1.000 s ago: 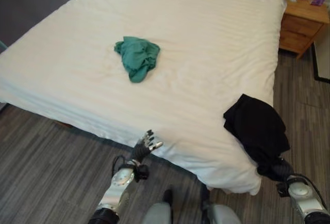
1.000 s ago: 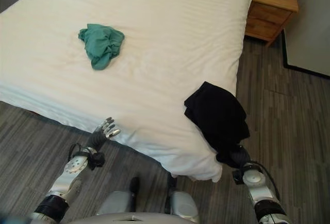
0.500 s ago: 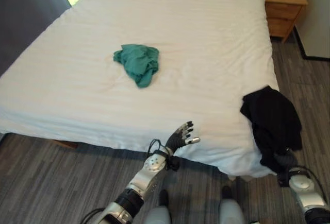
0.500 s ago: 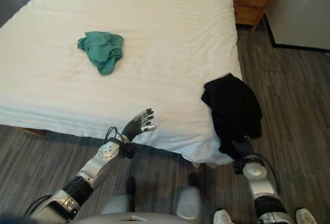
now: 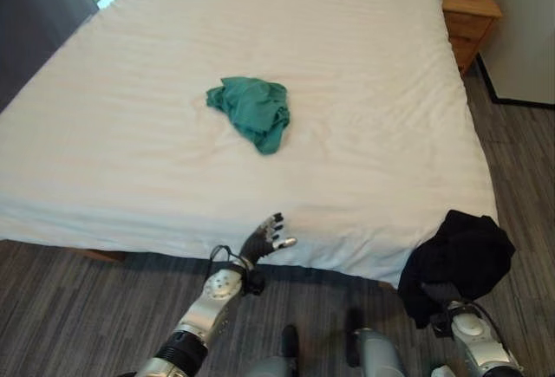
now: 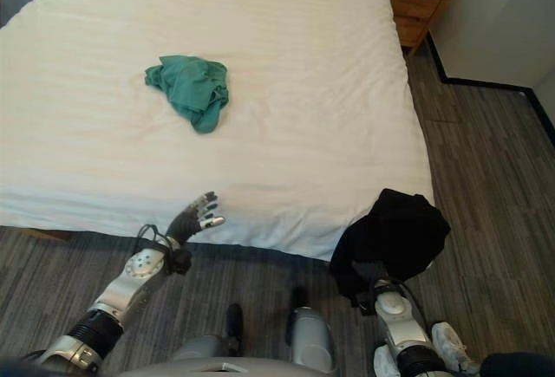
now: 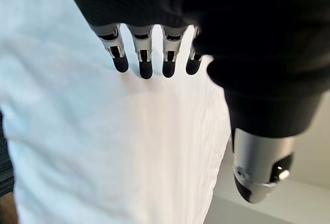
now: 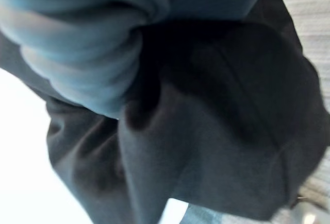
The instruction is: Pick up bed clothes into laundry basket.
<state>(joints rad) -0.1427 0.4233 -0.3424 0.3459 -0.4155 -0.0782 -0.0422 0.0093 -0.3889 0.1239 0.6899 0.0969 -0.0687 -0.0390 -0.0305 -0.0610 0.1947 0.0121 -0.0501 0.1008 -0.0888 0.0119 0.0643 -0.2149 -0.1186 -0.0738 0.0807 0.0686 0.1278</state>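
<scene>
I see the black garment (image 5: pixel 458 258) now off the bed (image 5: pixel 364 117), bunched over my right hand; its fingers I cannot tell. Left hand (image 5: pixel 263 240) hovers, fingers spread.

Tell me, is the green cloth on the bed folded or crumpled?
Crumpled. The green cloth lies in a loose bunched heap with uneven folds on the white bed, not laid flat or neatly folded.

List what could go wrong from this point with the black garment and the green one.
1. The black garment hangs over the right hand, hiding its fingers, so the hold can't be confirmed; it could slip to the floor.
2. The green garment lies mid-bed, well beyond the open left hand at the near edge, so reaching it may need a long lean.
3. No basket is visible, so the drop spot is uncertain.
</scene>
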